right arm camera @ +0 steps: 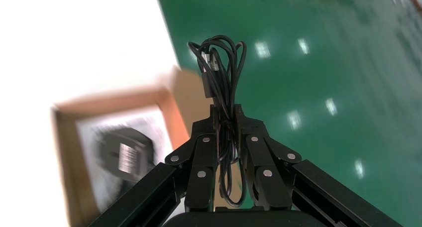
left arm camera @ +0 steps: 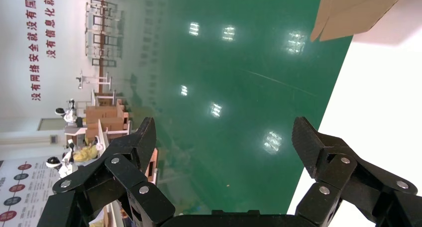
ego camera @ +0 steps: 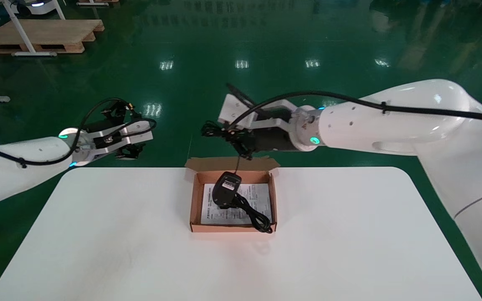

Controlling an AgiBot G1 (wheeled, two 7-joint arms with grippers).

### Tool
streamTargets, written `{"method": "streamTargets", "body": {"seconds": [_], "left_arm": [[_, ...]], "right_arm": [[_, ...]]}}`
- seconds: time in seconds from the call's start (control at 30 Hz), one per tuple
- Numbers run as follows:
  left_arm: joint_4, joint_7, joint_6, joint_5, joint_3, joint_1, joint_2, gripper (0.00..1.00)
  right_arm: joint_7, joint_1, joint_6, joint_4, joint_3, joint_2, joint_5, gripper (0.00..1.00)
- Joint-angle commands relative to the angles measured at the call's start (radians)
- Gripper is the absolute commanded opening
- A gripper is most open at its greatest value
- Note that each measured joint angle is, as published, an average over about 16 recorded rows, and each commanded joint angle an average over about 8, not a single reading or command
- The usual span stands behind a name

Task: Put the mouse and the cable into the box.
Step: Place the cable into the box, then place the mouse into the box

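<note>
Holding one coiled cable (right arm camera: 221, 62), right end effector (right arm camera: 226, 118) hovers near the one box (ego camera: 193, 205), one mouse (ego camera: 225, 189) hanging over it; left end effector (ego camera: 136, 144) spread wide, off the bench (ego camera: 349, 230).

The box (right arm camera: 114, 98) and mouse (right arm camera: 122, 155) are showing blurred in the right wrist view; the right gripper (right arm camera: 226, 112) is hiding part of the cable (right arm camera: 209, 72); the left wrist view is cropping the box.

Box (ego camera: 193, 205) at the counter's (ego camera: 119, 234) far middle edge, mouse (ego camera: 225, 189) hanging above it, a leaflet (ego camera: 260, 195) inside. The cable (right arm camera: 222, 62) is in the right end effector (right arm camera: 226, 112) just behind it, and the left end effector (left arm camera: 224, 130) is beyond the far-left corner.
</note>
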Motion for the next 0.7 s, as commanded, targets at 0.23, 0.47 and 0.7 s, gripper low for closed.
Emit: {"method": "streamTargets", "body": {"seconds": [0.23,0.47,0.7], "left_arm": [[-0.043,-0.084,-0.001,0.055,0.023,0.004,-0.016,1.00],[-0.078,-0.156,-0.001,0.105,0.039,0.008,-0.029,1.00],[-0.111,-0.225,0.002,0.157,0.051,0.011,-0.041,1.00]], "right_arm": [[0.041,-0.049,0.031,0.141,-0.152,-0.011,0.053,0.00],[0.105,-0.021,0.113,0.132,-0.263,-0.011,0.088,0.00],[0.135,0.020,0.143,0.131,-0.333,-0.008,0.160,0.00]]}}
